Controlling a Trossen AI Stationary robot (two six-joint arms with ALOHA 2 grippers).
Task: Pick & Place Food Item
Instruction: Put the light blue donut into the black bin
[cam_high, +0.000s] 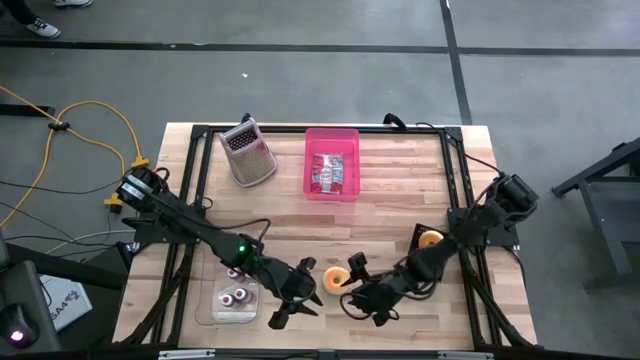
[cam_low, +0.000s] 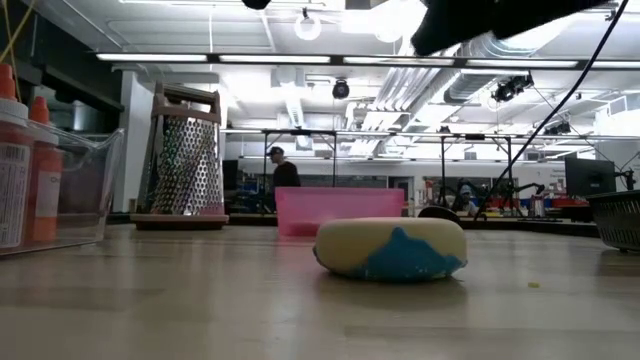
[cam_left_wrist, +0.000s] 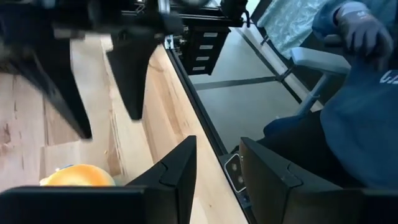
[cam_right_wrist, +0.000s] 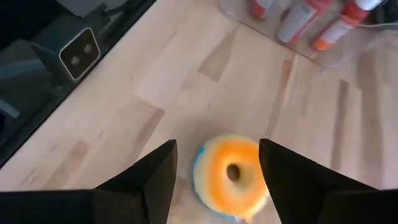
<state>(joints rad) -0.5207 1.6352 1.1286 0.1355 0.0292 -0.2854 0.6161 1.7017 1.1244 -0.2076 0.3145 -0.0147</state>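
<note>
Right, I've got the right gripper about half open and empty, hanging just above the donut, which lies flat on the table directly beneath and between my fingers. From the overhead camera the donut sits near the front edge, between my two grippers, and the left gripper is just beside it on its far side from me. Its jaws stand partly apart with nothing between them, and the left wrist camera catches only an orange edge of the donut off to one side of the fingers.

My worry now: both grippers crowd the same small spot, so if I drop the right one straight down I could clip the left arm. The donut is round and looks soft; a pinch off-centre could squeeze it out sideways or roll it toward the table's edge. The clear tray of bottles just beyond the left gripper could also get knocked.

Writing: the bottles carry labels, but I can't read a word, nor on the packets in the pink bin
</note>
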